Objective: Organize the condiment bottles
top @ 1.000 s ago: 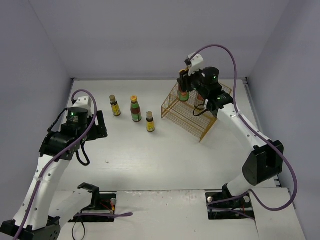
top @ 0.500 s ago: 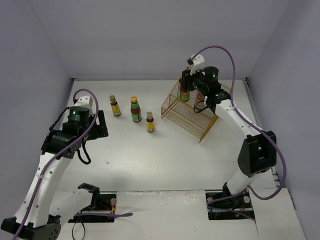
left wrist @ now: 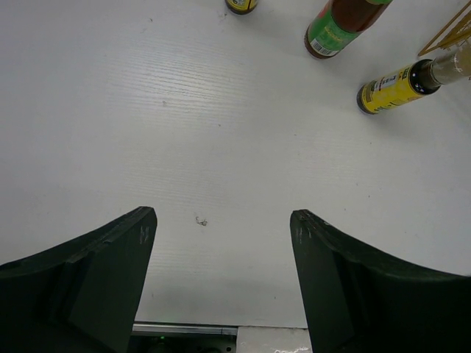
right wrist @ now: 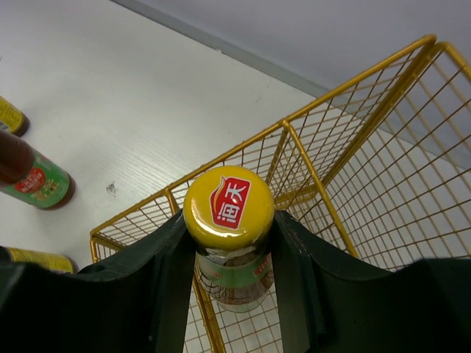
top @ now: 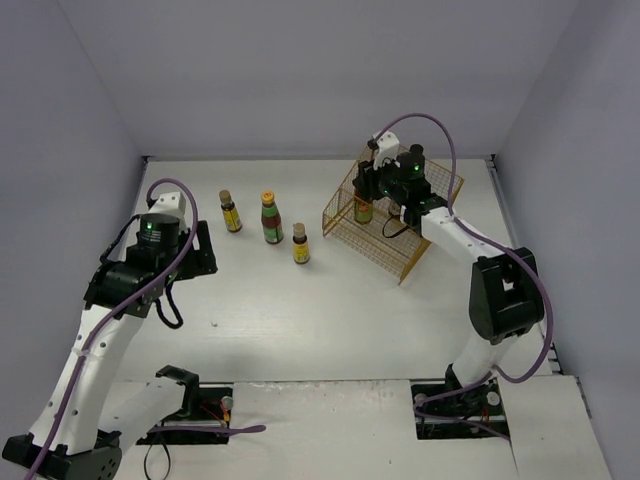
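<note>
- Step in hand looks like dropping the yellow-capped sauce bottle [right wrist: 229, 206] into the gold wire basket [right wrist: 353, 147]. I'd keep it dead upright and go straight down until the base sits on the mesh floor, then let go.
- It's tucked tight into the basket's middle compartment in the middle of the right wrist view, so watch the rim wires. I'd want it clear of them before opening, or it could tip on release.
- Can't tell whether the base is resting on anything yet.
- Right gripper [right wrist: 229, 254] is clamped on that bottle just below the cap, one finger [right wrist: 165, 272] on each side.
- Left gripper [left wrist: 221, 279] has its jaws spread wide, holding nothing, hanging over bare table [left wrist: 184, 132].
- Leftovers are in the top-right of the left wrist view: a yellow-label bottle [left wrist: 397, 84] and a green-label bottle [left wrist: 335, 29]. Overhead, a third bottle [top: 231, 212] stands left of them.
</note>
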### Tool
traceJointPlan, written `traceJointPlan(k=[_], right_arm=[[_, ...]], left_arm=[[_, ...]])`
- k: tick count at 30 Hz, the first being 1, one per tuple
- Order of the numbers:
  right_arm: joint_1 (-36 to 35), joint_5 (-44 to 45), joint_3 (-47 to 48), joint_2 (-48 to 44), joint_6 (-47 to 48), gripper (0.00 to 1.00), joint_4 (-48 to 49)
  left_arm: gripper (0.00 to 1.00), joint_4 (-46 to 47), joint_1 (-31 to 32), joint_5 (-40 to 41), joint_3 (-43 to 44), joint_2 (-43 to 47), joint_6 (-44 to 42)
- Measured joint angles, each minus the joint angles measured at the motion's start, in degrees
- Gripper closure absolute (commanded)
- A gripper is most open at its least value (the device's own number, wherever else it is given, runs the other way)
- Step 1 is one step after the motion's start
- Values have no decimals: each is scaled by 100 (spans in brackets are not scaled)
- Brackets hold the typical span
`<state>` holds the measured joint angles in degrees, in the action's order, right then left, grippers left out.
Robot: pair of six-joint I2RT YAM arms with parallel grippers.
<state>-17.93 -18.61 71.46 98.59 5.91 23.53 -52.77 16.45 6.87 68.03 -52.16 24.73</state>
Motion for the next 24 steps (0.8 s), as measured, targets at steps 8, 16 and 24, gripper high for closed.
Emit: traceJointPlan(k=[8, 16, 24], right_arm=[[0, -37, -293, 0, -4, 55, 243], [0, -52, -317, -66, -2, 25, 433], [-59, -39, 153, -555, 81, 7, -258]], left_arm=[[27, 17, 0, 0, -201, 153, 2], [27, 15, 0, -2, -229, 236, 2], [27, 13, 0, -2, -229, 262, 2]])
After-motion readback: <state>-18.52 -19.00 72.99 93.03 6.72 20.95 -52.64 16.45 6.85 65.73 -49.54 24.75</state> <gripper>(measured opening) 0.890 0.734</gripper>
